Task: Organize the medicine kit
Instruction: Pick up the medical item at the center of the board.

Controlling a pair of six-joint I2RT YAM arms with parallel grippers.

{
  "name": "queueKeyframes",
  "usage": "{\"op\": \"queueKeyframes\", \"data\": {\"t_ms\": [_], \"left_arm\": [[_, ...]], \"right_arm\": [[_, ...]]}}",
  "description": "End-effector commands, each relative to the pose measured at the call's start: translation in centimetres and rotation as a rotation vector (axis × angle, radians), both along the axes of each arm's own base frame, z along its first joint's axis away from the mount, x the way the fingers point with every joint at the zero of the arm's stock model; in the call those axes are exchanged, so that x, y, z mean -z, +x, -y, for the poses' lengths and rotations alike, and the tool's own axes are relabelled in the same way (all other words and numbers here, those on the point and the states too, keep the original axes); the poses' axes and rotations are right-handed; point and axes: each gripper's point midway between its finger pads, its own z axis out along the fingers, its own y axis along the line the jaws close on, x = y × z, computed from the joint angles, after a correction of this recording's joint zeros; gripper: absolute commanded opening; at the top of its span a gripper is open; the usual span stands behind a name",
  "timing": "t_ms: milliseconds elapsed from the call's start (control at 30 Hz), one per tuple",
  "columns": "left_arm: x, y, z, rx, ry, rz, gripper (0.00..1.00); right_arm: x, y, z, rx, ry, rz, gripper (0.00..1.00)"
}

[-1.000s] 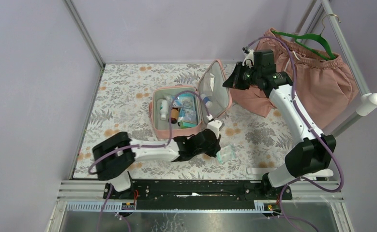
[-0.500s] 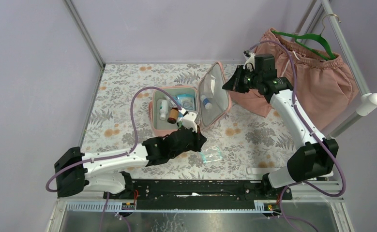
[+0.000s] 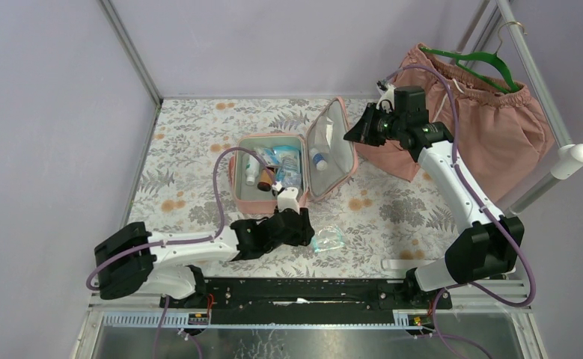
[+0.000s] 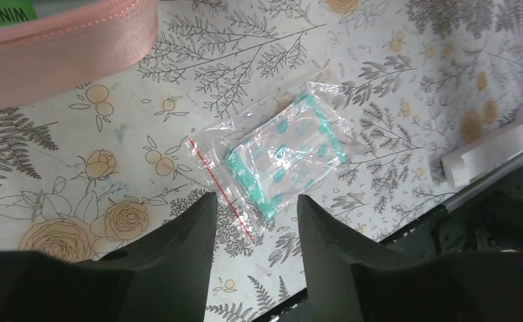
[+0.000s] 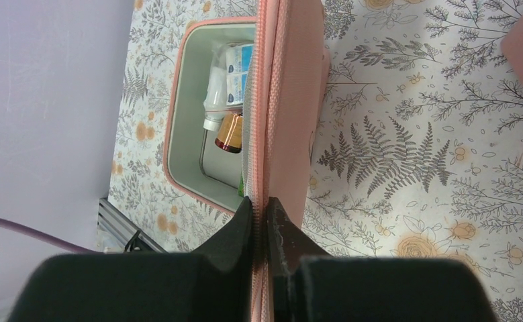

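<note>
The medicine kit (image 3: 235, 179) lies open at mid-table on the floral cloth (image 3: 191, 149), with its lid standing upright along its right side. The right gripper (image 5: 260, 201) is clamped on the lid's zip edge. The left gripper (image 4: 255, 201), near of the kit, has its jaws spread and empty above a clear bag (image 4: 278, 157) that holds a teal blister sheet and lies flat.
</note>
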Motion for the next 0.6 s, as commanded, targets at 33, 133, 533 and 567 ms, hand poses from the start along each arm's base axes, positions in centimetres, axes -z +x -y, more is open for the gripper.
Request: {"op": "queueKeyframes", "data": {"t_ms": [33, 133, 533, 567], "left_arm": [[0.2, 0.3, 2.4, 0.031, -0.018, 0.016, 0.57], [0.8, -0.8, 4.4, 0.218, 0.121, 0.12, 0.57], [5.5, -4.1, 6.1, 0.473, 0.68, 0.381, 0.6], [5.5, -3.9, 6.1, 0.472, 0.69, 0.387, 0.6]], "right_arm": [[0.8, -2.1, -0.6, -0.046, 0.016, -0.069, 0.0], [0.8, -2.1, -0.6, -0.048, 0.014, -0.071, 0.0], [0.8, -2.2, -0.6, -0.059, 0.01, -0.067, 0.0], [0.8, -2.3, -0.5, -0.057, 0.006, -0.067, 0.0]]}}
